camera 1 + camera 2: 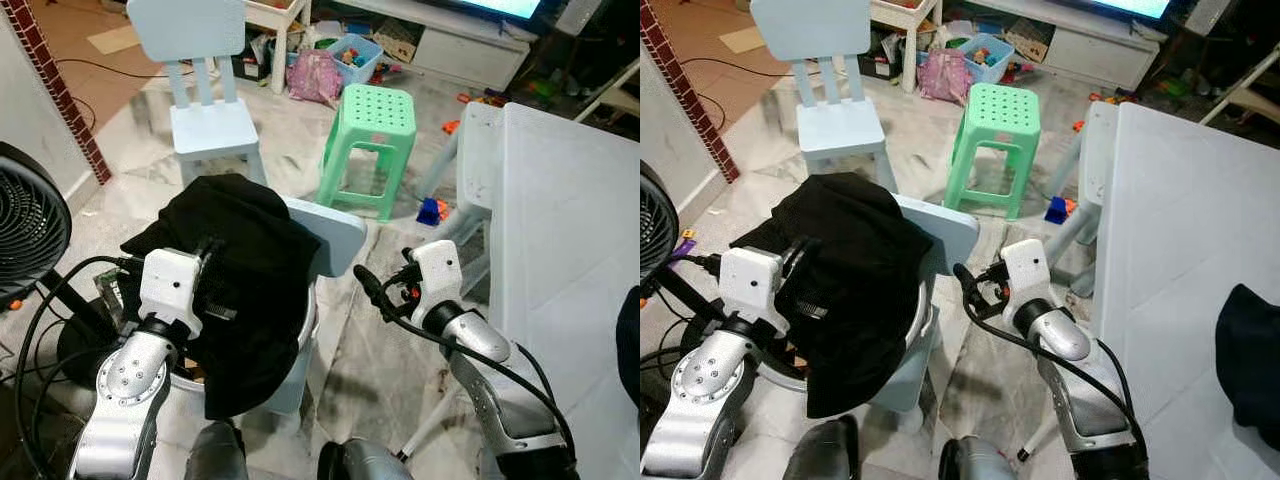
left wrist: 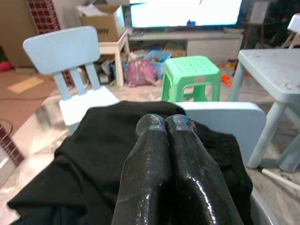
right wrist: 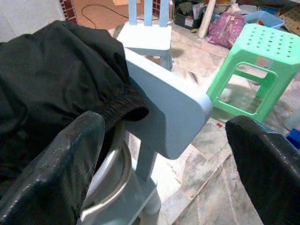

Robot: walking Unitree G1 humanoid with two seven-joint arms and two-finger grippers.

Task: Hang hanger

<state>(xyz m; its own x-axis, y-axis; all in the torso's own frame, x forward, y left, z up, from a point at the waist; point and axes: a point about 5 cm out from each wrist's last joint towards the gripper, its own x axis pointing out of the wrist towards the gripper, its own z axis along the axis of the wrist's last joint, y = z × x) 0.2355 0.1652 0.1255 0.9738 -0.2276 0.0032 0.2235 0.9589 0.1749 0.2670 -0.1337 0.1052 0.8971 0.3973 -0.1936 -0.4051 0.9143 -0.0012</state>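
A black garment (image 1: pixel 240 260) is draped over the back of a light blue child's chair (image 1: pixel 335 235) right in front of me. A metal basin (image 3: pixel 110 178) sits on the chair's seat under the cloth. My left gripper (image 2: pixel 165 124) is shut, its fingers pressed together just above the garment, and I see nothing between them. My right gripper (image 3: pixel 164 140) is open and wide, held to the right of the chair back (image 3: pixel 173 108), apart from it. I cannot make out a hanger.
A green stool (image 1: pixel 372 140) and a second blue chair (image 1: pixel 205 100) stand further ahead. A white table (image 1: pixel 570 230) lies close on my right, with a dark cloth (image 1: pixel 1250 360) on it. A black fan (image 1: pixel 25 225) and cables are at my left.
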